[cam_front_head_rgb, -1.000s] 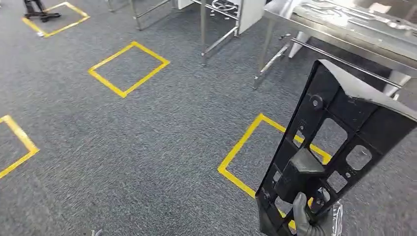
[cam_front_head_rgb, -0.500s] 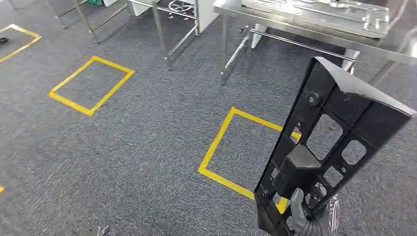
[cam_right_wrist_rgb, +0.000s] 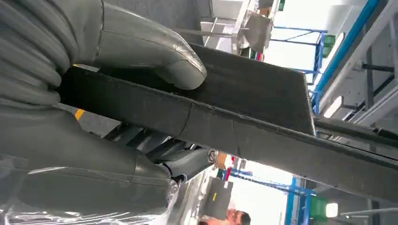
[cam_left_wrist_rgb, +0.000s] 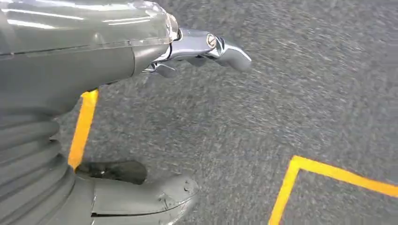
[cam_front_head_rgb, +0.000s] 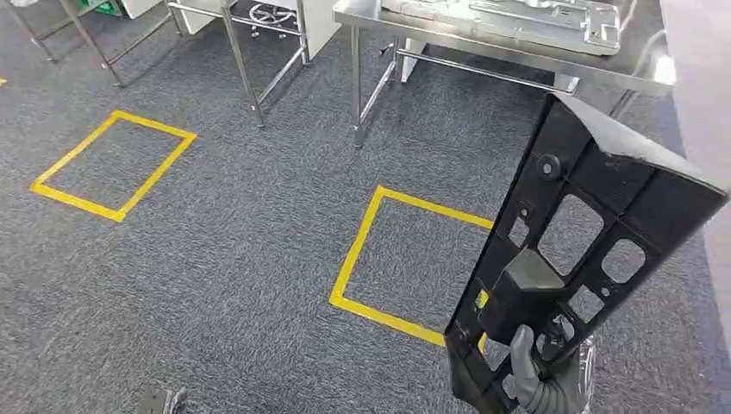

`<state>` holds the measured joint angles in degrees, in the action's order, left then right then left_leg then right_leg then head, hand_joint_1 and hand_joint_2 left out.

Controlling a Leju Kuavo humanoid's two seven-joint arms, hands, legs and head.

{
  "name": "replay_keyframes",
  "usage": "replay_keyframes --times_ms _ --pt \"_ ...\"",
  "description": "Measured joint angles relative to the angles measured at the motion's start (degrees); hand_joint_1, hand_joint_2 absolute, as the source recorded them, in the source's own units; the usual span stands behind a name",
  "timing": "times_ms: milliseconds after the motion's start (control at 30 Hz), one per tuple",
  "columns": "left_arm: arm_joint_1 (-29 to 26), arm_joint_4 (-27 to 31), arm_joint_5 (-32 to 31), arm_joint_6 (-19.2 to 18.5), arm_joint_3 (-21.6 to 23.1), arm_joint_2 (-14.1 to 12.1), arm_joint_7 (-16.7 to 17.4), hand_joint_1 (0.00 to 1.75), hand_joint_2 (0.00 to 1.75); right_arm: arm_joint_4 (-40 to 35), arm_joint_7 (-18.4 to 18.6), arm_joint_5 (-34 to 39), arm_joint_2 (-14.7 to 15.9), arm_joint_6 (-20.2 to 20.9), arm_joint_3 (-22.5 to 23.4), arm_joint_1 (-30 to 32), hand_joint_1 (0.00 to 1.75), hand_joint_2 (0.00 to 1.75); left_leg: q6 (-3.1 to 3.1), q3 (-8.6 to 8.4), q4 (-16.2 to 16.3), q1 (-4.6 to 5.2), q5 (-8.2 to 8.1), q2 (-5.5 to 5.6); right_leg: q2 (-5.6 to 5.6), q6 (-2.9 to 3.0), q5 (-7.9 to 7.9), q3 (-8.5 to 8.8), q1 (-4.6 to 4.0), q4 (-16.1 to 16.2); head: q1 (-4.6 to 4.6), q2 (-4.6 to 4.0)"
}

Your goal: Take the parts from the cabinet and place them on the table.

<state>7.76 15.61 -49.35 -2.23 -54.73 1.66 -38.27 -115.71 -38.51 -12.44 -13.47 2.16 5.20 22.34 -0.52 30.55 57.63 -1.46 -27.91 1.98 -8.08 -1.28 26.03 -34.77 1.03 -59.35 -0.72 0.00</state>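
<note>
Grey fingers (cam_front_head_rgb: 522,355) of the robot's right hand (cam_front_head_rgb: 543,384) are wrapped around the lower end of a black plastic panel (cam_front_head_rgb: 586,241), a flat part pierced with rectangular cut-outs and carried upright and tilted, its top corner leaning toward the robot's right. From the wrist camera the thumb (cam_right_wrist_rgb: 150,49) presses on one face of the panel (cam_right_wrist_rgb: 244,122) while the other fingers clamp it from underneath. The left hand (cam_left_wrist_rgb: 197,49) hangs over the carpet with its fingers apart and nothing in them.

Over the last second the whole floor has slid leftward across the head camera: the yellow taped square (cam_front_head_rgb: 405,259) ahead of the panel has moved toward the middle of the picture, a second taped square (cam_front_head_rgb: 112,164) has slid further toward the left edge, and the steel counter (cam_front_head_rgb: 500,39) has swung from the far right edge to the top centre. That is the robot turning, not the floor markings moving; the panel keeps its place against the hand.

With the counter now nearly straight ahead, already bearing pale metal parts (cam_front_head_rgb: 517,13), the carry looks well advanced. Judging from the gap of grey carpet (cam_front_head_rgb: 241,285) between, the robot must likely step closer before lowering the panel onto it.
</note>
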Motion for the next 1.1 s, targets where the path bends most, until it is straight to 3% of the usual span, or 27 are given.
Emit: replay_keyframes --times_ms 33,67,100,133,167,200,233,333,367,433,467,500,533,567,600,633,667,700,733,833,867,900,933,967,1033,1067,1100 --pt "0.1 0.0 0.0 0.0 0.0 0.0 0.0 0.00 1.75 0.0 0.0 0.0 0.0 0.0 0.0 0.0 1.75 1.75 -0.07 -0.04 0.0 0.03 0.05 -0.15 0.79 -0.01 0.10 -0.04 0.05 -0.2 -0.06 0.00" --pt "0.1 0.2 0.0 -0.1 0.1 0.0 -0.2 0.00 1.75 -0.3 0.3 0.1 0.5 -0.1 -0.1 -0.5 1.75 1.75 -0.54 -0.14 -0.3 0.23 0.15 -1.49 6.49 -0.48 3.52 -2.50 -0.38 -5.1 -0.81 0.00" --pt "0.0 0.2 0.1 -0.2 0.0 0.0 -0.2 0.00 1.75 -0.4 0.6 0.2 0.7 -0.2 -0.2 -0.8 1.75 1.75 -0.61 -0.12 -0.3 0.35 0.11 -2.10 7.16 -0.65 5.17 -4.05 -0.31 -8.4 -0.83 0.00" --pt "-0.5 0.3 0.2 -0.7 0.0 0.0 -0.2 0.00 1.75 -0.4 1.6 0.7 1.6 -1.1 -0.7 -0.8 1.75 1.75 -0.53 -0.40 -0.2 0.49 -0.34 -5.93 8.25 -1.03 4.37 -5.96 -0.06 -12.7 -0.87 0.00" --pt "-0.5 0.3 0.3 -0.7 0.0 0.2 -0.3 0.00 1.75 -0.4 1.7 0.9 1.7 -1.1 -1.0 -0.8 1.75 1.75 -0.21 -0.99 -0.2 0.52 -0.75 -7.10 10.42 -0.55 0.03 -0.42 -0.27 -2.8 -0.87 0.00" --pt "-0.6 0.3 0.3 -0.8 0.0 0.2 -0.3 0.00 1.75 -0.4 1.9 0.9 1.8 -1.1 -1.3 -0.9 1.75 1.75 0.13 -1.30 -0.1 0.84 -1.02 -7.65 13.74 0.01 0.70 1.13 -0.85 0.4 -0.89 0.00" --pt "-0.6 0.3 0.3 -0.8 0.0 0.3 -0.3 0.00 1.75 -0.4 1.9 1.0 1.9 -1.1 -1.5 -0.9 1.75 1.75 0.51 -1.35 0.0 1.11 -1.26 -8.05 13.05 0.71 0.40 1.04 -1.06 0.4 -0.76 0.00" --pt "-0.7 0.3 0.3 -0.9 0.0 0.4 -0.3 0.00 1.75 -0.4 2.0 1.1 2.0 -1.2 -1.7 -0.7 1.75 1.75 1.31 -1.98 -0.4 1.17 -1.47 -10.07 10.68 1.49 0.39 0.57 -1.33 0.5 -0.72 0.00" --pt "-0.6 0.3 0.3 -0.8 0.0 0.5 -0.3 0.00 1.75 -0.5 2.0 1.1 2.0 -1.2 -1.7 -0.6 1.75 1.75 1.65 -1.92 -0.1 0.89 -2.07 -9.99 9.91 2.11 -0.01 1.11 -0.50 1.2 -0.72 0.00" --pt "-0.7 0.3 0.3 -0.9 0.0 0.5 -0.4 0.00 1.75 -0.6 2.0 1.1 2.1 -1.3 -1.9 -0.8 1.75 1.75 1.96 0.09 5.2 0.57 -5.58 -4.36 8.82 2.71 -0.20 1.11 -0.50 1.3 -0.13 0.00" --pt "-1.0 0.3 0.4 -0.9 0.0 0.5 -0.4 0.00 1.75 -0.6 2.0 1.1 2.1 -1.3 -2.1 -0.8 1.75 1.75 2.14 2.60 10.5 0.55 -8.17 -2.99 7.87 2.76 -0.21 1.00 -0.49 1.3 0.15 0.00" --pt "-1.3 0.3 0.4 -0.9 0.0 0.5 -0.4 0.00 1.75 -0.6 2.0 1.1 2.1 -1.3 -2.2 -0.8 1.75 1.75 2.25 4.93 15.0 0.56 -9.94 -2.49 6.97 2.78 -0.21 0.94 -0.54 1.2 0.13 0.00" --pt "-1.5 0.3 0.4 -0.9 0.0 0.5 -0.4 0.00 1.75 -0.6 2.0 1.1 2.1 -1.3 -2.2 -0.7 1.75 1.75 2.26 6.67 18.1 0.59 -10.38 -2.39 6.04 2.78 -0.21 0.89 -0.59 1.1 0.15 0.00" --pt "-1.6 0.3 0.4 -0.9 0.0 0.5 -0.4 0.00 1.75 -0.6 2.0 1.1 2.1 -1.3 -2.3 -0.7 1.75 1.75 2.19 7.03 18.2 0.59 -9.37 -2.34 5.21 2.79 -0.20 0.90 -0.60 1.0 0.15 0.00" --pt "-1.5 0.3 0.4 -0.9 0.0 0.5 -0.4 0.00 1.75 -0.6 2.0 1.1 2.1 -1.3 -2.3 -0.7 1.75 1.75 2.06 6.25 15.7 0.59 -7.15 -2.30 4.36 2.79 -0.16 0.91 -0.61 0.8 0.13 0.00" --pt "-1.5 0.3 0.4 -0.9 0.0 0.5 -0.4 0.00 1.75 -0.6 2.0 1.1 2.2 -1.3 -2.5 -0.7 1.75 1.75 1.85 4.24 10.6 0.57 -3.86 -1.99 3.37 2.68 -0.08 0.96 -0.60 0.7 0.13 0.00" --pt "-1.5 0.3 0.4 -0.9 0.0 0.5 -0.4 0.00 1.75 -0.6 2.0 1.1 2.2 -1.3 -2.7 -0.7 1.75 1.75 1.59 1.95 5.2 0.57 -0.96 -0.75 2.51 2.55 0.00 1.03 -0.60 0.5 0.15 0.00" --pt "-1.5 0.4 0.4 -0.9 0.0 0.4 -0.4 0.00 1.75 -0.6 2.1 1.2 2.2 -1.3 -2.7 -0.7 1.75 1.75 1.18 0.75 1.9 0.41 -0.44 2.74 1.94 2.41 0.02 0.85 -0.45 0.4 0.17 0.00" --pt "-1.6 0.5 0.3 -0.9 -0.1 0.4 -0.4 0.00 1.75 -0.6 2.4 1.2 2.2 -1.4 -2.8 -0.8 1.75 1.75 1.09 0.47 0.6 0.28 -0.72 3.16 1.11 2.03 0.07 0.44 -0.76 -0.1 0.11 0.00" --pt "-1.4 0.6 0.2 -0.9 -0.1 0.4 -0.4 0.00 1.75 -0.7 2.9 1.5 2.4 -1.8 -3.0 -0.4 1.75 1.75 0.33 0.34 0.8 0.88 -0.48 1.34 -0.88 0.61 -0.65 -0.10 -0.18 0.5 0.20 0.00" --pt "-1.3 0.7 0.2 -1.0 -0.1 0.8 -0.5 0.00 1.75 -0.7 3.0 1.5 2.5 -2.0 -3.0 -0.3 1.75 1.75 -0.35 0.17 0.0 0.12 0.08 0.47 -0.51 0.37 -0.53 -0.22 -0.34 0.3 0.18 0.00" --pt "-1.2 0.8 0.1 -1.1 -0.1 0.7 -0.5 0.00 1.75 -0.8 3.1 1.5 2.6 -2.2 -3.0 -0.2 1.75 1.75 -0.59 -0.03 -0.3 0.29 0.27 -0.04 3.70 0.16 0.36 -0.72 -0.60 -0.9 0.09 0.00" --pt "-1.3 0.8 0.1 -1.2 -0.1 0.7 -0.8 0.00 1.75 -0.8 3.3 1.5 2.7 -2.6 -3.1 -0.4 1.75 1.75 -0.90 -0.03 -0.4 0.32 0.28 -0.64 6.17 0.01 2.41 -2.07 -0.63 -3.7 -0.35 0.00" --pt "-1.5 0.8 0.2 -1.5 -0.2 0.7 -1.0 0.00 1.75 -0.8 3.8 1.3 2.7 -3.1 -3.1 -0.6 1.75 1.75 -0.94 0.01 -0.4 0.41 0.26 -1.30 7.41 -0.23 5.03 -4.32 -0.53 -8.4 -0.33 0.00" --pt "-1.9 0.8 0.2 -1.7 -0.4 0.7 -1.0 0.00 1.75 -0.8 4.4 1.1 2.7 -3.9 -3.1 -0.4 1.75 1.75 -1.02 0.09 -0.4 0.51 0.18 -2.48 7.83 -0.57 7.97 -8.04 -0.18 -16.3 -0.33 0.00" --pt "-1.9 0.8 0.2 -1.7 -0.4 0.7 -1.0 0.00 1.75 -0.8 4.5 1.1 2.8 -4.0 -3.1 -0.4 1.75 1.75 -0.97 0.08 -0.3 0.51 0.14 -2.85 7.87 -0.66 7.49 -8.34 -0.08 -17.1 -0.37 0.00" --pt "-1.9 0.8 0.2 -1.7 -0.5 0.7 -1.0 0.00 1.75 -0.8 4.6 1.1 2.8 -4.2 -3.1 -0.4 1.75 1.75 -0.85 -0.01 -0.3 0.51 0.05 -3.14 7.97 -0.69 5.77 -7.12 0.00 -14.8 -0.35 0.00"
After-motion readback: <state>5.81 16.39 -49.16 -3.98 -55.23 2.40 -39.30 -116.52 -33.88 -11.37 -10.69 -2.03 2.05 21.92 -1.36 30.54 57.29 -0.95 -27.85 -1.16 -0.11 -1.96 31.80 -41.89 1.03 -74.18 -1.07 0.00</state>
